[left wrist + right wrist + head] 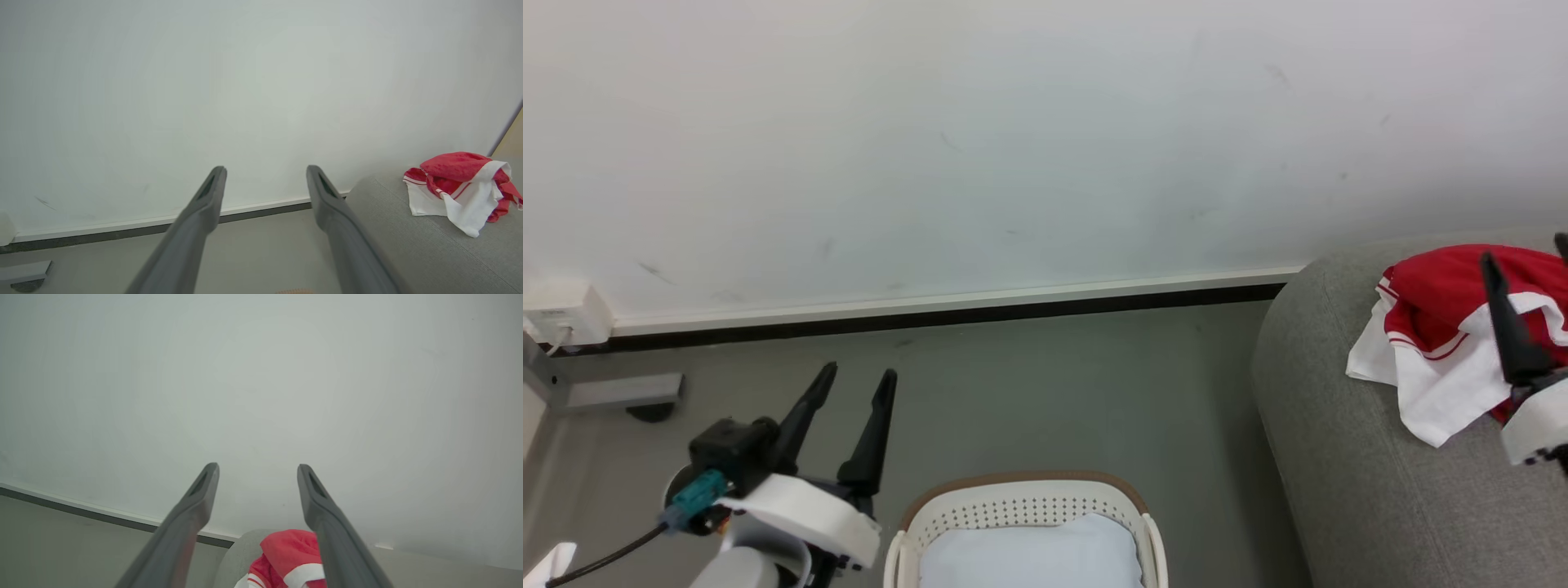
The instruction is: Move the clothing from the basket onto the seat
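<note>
Dark fingers of the right gripper point(257, 467) stand wide apart with nothing between them, held level in the air short of the clothing point(1429, 310). The red and white jersey lies crumpled on the seat point(1339, 425), near its rounded left edge, and a white flap reaches toward that edge. The left gripper point(859, 371) is likewise spread and empty above the floor, beside the basket point(1021, 478).

Assessment: the garment appears delivered. Recommended practice is to keep the right fingers up and clear, so no tip catches a fold and drags the fabric toward the seat's edge. The basket should then be checked for further items.

Limits of inspection:
- One right finger is cut off at the head view's right edge.
- The other hides part of the fabric there.
- The basket's near half is out of frame, and a pale pad point(1029, 555) hides its bottom.
- No lettering on the jersey is visible.
</note>
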